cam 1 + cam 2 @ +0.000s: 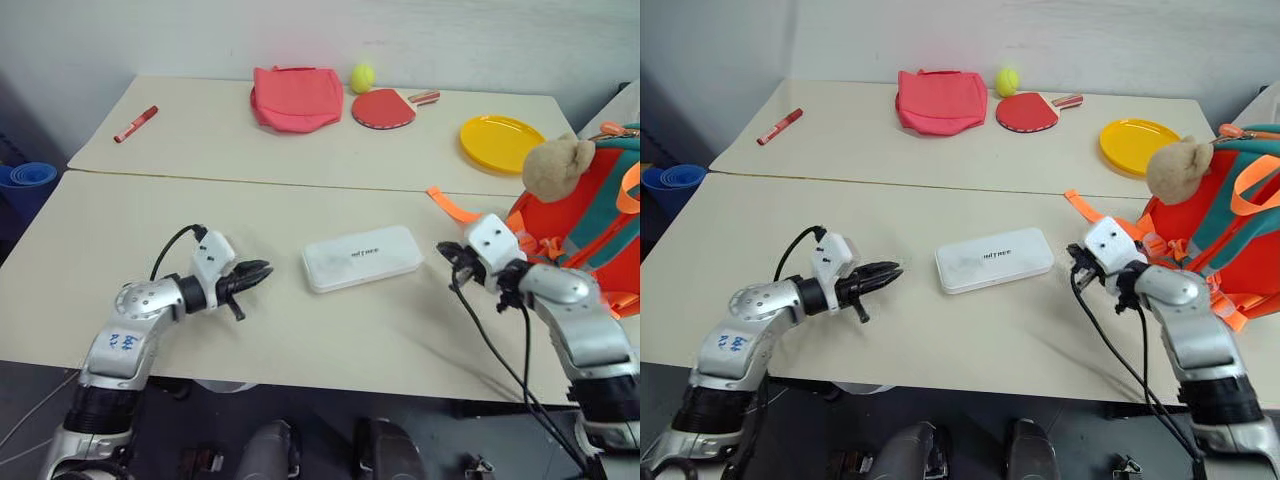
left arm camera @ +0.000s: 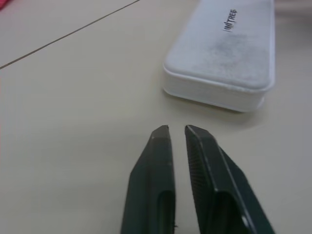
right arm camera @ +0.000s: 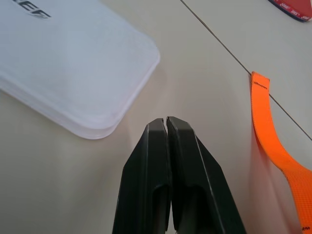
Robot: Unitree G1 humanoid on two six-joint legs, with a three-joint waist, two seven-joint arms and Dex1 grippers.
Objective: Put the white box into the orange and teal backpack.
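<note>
Black fingers nearly closed on the left gripper [image 1: 262,270] and pressed together on the right gripper [image 3: 166,120], each near one end of the flat white plastic box [image 1: 362,257] lettered "UNITREE", lying mid-table [image 1: 120,230] between them. The bright orange and teal fabric backpack [image 1: 590,220] stands at the table's right edge behind the right gripper, an orange webbing strap [image 3: 273,146] trailing beside it.

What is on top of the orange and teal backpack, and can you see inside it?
A tan plush bear sits on top of the orange and teal backpack. Its inside cannot be seen, since the fabric covers it. The white box lies on the table.
</note>
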